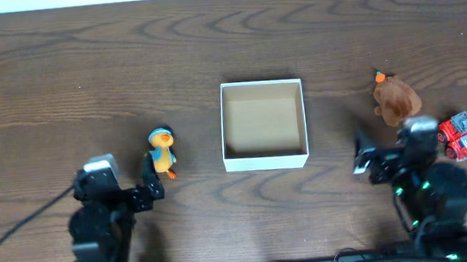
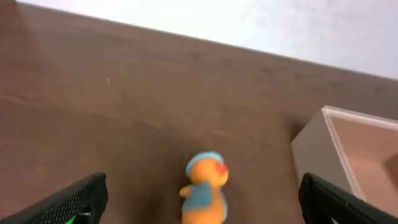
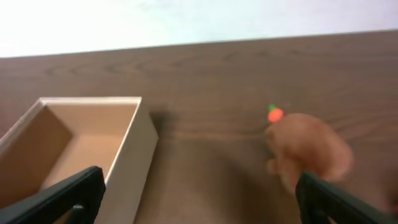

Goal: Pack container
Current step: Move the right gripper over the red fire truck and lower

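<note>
The container (image 1: 266, 159), a small white-walled square box with a tan inside, stands open and empty at the table's middle. An orange duck toy with a blue cap (image 1: 162, 152) lies to its left. A brown plush toy (image 1: 395, 100) and a red toy truck (image 1: 460, 137) lie to its right. My left gripper (image 1: 149, 183) is open just in front of the duck, which shows between its fingers in the left wrist view (image 2: 207, 186). My right gripper (image 1: 365, 158) is open and empty, between the container (image 3: 134, 155) and the brown plush (image 3: 308, 149).
The dark wooden table (image 1: 84, 68) runs to a white edge at the back. A black cable (image 1: 5, 236) trails off at the front left. Both arm bases sit at the front edge.
</note>
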